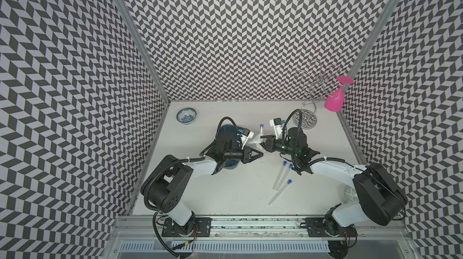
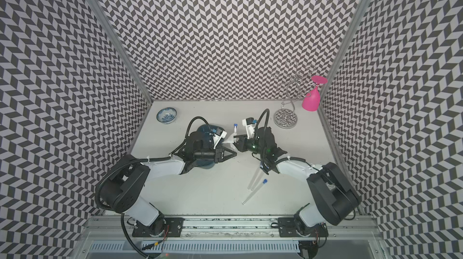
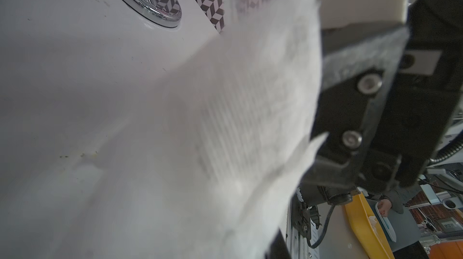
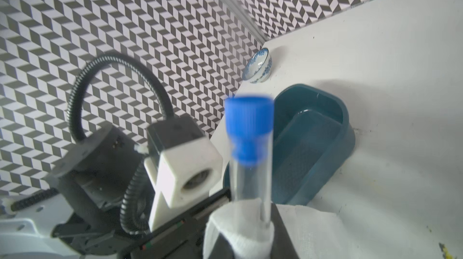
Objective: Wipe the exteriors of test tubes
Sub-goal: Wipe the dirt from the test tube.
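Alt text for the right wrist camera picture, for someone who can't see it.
A clear test tube with a blue cap fills the foreground, its uncapped end wrapped in a white wipe. Behind it lie a teal tray, a small blue-and-white bowl and the left arm's wrist camera.

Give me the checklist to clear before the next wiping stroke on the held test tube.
1. Left gripper gripping the held test tube, cap end up: ok.
2. Blue cap seated on that tube: ok.
3. Wipe wrapped around the tube's lower part, at the right gripper: ok.
4. Right gripper holding the wipe: ok.
5. Spare test tubes on the table clear of the right arm, which overhangs their cap ends: ok.
6. Bare glass above the wipe clean: cannot tell.
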Controlling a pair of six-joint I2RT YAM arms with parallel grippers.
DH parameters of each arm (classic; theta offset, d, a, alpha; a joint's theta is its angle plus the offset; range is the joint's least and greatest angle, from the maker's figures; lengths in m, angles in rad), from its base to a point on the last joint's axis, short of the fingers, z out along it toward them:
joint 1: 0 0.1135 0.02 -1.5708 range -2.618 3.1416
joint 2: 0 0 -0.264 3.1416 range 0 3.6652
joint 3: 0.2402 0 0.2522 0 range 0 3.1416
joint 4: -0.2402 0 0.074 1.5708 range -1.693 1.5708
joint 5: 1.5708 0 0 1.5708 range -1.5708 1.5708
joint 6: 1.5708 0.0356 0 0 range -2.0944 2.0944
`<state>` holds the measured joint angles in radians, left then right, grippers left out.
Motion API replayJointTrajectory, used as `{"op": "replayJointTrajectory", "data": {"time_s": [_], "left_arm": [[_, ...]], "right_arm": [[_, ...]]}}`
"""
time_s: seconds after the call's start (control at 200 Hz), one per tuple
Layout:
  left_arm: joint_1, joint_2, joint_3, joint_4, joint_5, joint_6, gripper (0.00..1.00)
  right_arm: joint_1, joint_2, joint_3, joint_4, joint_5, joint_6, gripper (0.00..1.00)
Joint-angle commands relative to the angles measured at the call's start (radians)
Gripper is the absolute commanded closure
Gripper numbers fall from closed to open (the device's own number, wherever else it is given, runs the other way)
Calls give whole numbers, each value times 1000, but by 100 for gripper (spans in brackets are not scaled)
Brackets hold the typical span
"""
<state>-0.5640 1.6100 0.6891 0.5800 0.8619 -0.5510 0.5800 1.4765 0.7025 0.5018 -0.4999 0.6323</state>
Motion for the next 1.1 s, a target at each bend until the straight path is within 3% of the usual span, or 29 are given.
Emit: {"op": "replayJointTrajectory", "data": {"time_s": [0.0, 0.175, 0.406, 0.646, 0.776, 1.097], "left_arm": [[13, -18, 41, 56, -21, 10, 89], [13, -17, 40, 54, -21, 10, 89], [4, -33, 19, 60, -32, 0, 89], [2, -32, 11, 91, -27, -21, 89], [4, -39, 13, 90, -32, -16, 89], [20, -21, 24, 73, -27, 1, 89]], "right_arm": [[46, -27, -51, 7, -34, 32, 82], [54, -15, -40, -7, -31, 16, 81], [20, 44, 139, -137, -36, -106, 80], [-17, 101, 252, -167, -70, -137, 80], [-15, 90, 216, -141, -90, -111, 81], [30, 16, -47, -3, -69, 13, 81]]}}
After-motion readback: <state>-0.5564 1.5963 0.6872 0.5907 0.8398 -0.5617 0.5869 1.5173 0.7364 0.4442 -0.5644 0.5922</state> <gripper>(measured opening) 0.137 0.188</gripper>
